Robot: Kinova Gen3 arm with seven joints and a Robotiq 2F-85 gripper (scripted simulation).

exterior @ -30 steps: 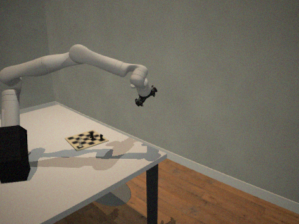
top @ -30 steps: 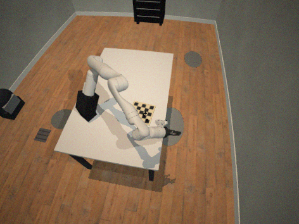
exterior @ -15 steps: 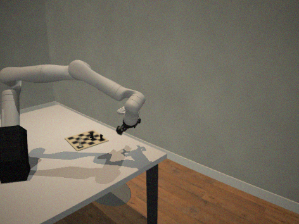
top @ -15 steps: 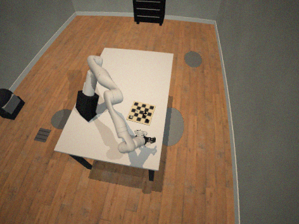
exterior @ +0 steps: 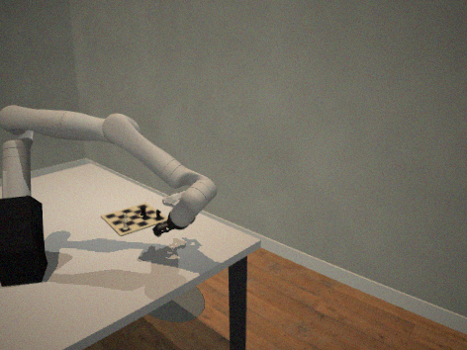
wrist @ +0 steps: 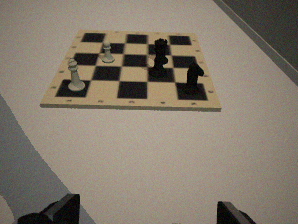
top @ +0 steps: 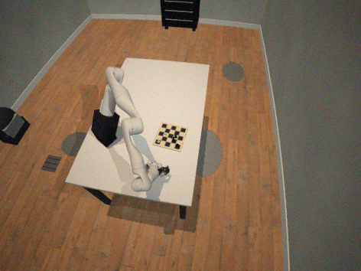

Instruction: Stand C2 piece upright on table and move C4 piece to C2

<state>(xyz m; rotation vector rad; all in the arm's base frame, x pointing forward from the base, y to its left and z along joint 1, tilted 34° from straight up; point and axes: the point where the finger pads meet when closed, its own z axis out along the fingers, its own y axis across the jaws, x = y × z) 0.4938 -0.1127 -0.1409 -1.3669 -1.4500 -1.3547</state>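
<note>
A small chessboard lies on the white table; it also shows in the top view and in the exterior view. In the wrist view a black queen stands near the board's middle right. A black knight stands at the near right corner. One white bishop stands at the near left and a white pawn further back. A pale shape partly hidden behind the queen is too small to identify. The edge labels are too small to read. My gripper is open and empty, low over the table in front of the board's near edge.
A black base block holds the arm at the table's left edge. The table's front edge and right corner lie close to the gripper. A dark cabinet stands at the far wall.
</note>
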